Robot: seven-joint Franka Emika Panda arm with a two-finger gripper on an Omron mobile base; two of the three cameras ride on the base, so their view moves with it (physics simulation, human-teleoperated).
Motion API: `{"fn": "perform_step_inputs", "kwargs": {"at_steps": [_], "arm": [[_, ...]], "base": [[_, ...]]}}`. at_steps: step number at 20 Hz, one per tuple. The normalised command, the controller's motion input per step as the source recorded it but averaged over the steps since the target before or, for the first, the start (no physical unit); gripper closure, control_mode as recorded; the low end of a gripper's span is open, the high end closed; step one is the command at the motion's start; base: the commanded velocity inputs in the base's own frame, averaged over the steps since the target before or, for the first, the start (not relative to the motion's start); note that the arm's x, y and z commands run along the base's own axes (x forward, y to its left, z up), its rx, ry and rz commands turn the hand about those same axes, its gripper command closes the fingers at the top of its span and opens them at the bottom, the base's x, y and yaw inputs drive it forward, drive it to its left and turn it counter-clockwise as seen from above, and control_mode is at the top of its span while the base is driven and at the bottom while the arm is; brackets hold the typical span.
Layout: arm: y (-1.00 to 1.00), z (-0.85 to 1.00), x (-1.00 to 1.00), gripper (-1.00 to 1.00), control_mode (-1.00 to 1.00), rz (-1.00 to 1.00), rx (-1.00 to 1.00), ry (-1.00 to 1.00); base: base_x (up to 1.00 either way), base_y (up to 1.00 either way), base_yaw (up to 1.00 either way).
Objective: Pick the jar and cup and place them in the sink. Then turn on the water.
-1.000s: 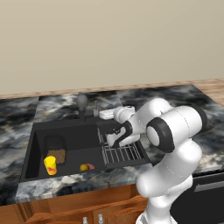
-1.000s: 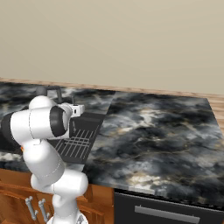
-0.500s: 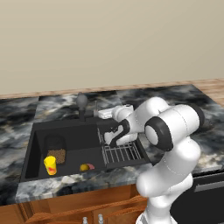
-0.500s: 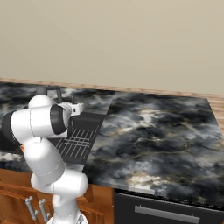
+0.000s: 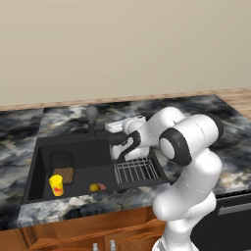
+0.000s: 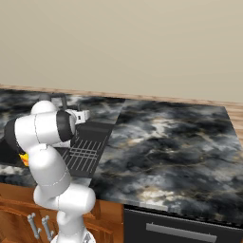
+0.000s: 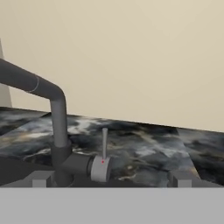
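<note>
Sink [image 5: 78, 158] with jar [image 5: 62, 167] and cup [image 5: 56, 185] unmoved; fingers [image 7: 109, 183] spread, nearer faucet lever [image 7: 104, 143].

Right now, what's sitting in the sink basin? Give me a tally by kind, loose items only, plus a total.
Jars: 1, the jar, at the basin's left end.
Cups: 1, the cup, just in front of the jar.
Small yellow-and-pink round items: 1, the blob, near the front wall of the sink.
Total: 3.

Two base views look down from opposite sides, sharing the black rectangular recessed sink [image 5: 78, 162] [image 6: 97, 130]; the hand view closely faces the dark grey bent-pipe faucet [image 7: 57, 127].
</note>
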Motion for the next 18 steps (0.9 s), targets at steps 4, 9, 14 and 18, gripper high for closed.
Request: {"fn": "perform_step_inputs", "kwargs": {"at_steps": [4,9,14,18], "arm": [[0.0,-0.33,0.05,-1.0,-1.0,0.0,0.0,-0.14],[0.0,-0.35,0.02,-1.0,-1.0,0.0,0.02,-0.16],[0.0,-0.41,0.0,-1.0,-1.0,0.0,0.05,-0.16],[0.0,-0.38,0.01,-1.0,-1.0,0.0,0.06,-0.17]], "base": [[0.0,0.0,0.0],[0.0,0.0,0.0],[0.0,0.0,0.0],[0.0,0.0,0.0]]}}
